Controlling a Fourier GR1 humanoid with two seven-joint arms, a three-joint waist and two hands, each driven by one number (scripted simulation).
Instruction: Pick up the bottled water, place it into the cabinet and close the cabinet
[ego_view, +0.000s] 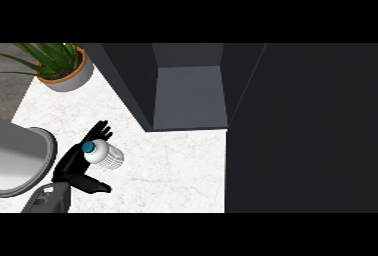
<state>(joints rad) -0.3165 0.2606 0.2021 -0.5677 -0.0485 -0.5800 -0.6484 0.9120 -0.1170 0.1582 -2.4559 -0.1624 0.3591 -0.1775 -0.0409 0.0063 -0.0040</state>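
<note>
The bottled water (105, 155) is white and ribbed with a blue cap, and stands on the pale marble counter (177, 165) at the lower left. My left hand (71, 162) is against its left side. The fingers (100, 131) reach straight past the bottle on its far side. The thumb (94, 185) is spread out below the bottle and stays apart from it. The dark cabinet (188, 85) stands open at the top centre, with a grey inside. Its open door (303, 130) is the large dark panel filling the right. My right hand does not show.
A potted green plant (63, 70) stands at the top left corner of the counter. A grey rounded container stands at the left edge, close to my left forearm.
</note>
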